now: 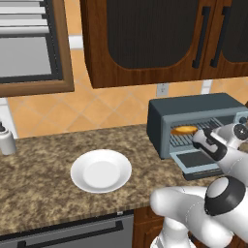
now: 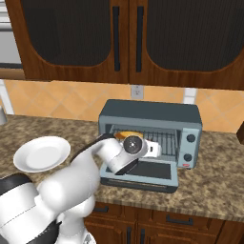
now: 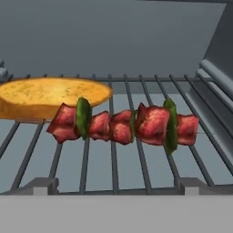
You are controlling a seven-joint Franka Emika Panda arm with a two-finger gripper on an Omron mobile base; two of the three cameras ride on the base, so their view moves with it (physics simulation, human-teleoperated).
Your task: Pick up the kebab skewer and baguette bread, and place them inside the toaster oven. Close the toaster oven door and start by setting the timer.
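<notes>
Kebab skewer: red-brown meat cubes with green slices, lying across the wire rack inside the toaster oven. Baguette bread, flat golden oblong, sits just behind it on the rack's left. Toaster oven door dropped flat. Hand at the oven mouth, fully open, holding nothing. White round plate on speckled granite tabletop.

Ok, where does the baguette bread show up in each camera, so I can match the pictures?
Left base view: the baguette bread lies on the wire rack at the left of the toaster oven opening.
Right base view: a golden sliver at the rack's left, just above the arm's wrist.
Hand view: upper left on the rack, behind the kebab skewer.
Shared landmark: the wire rack.
</notes>
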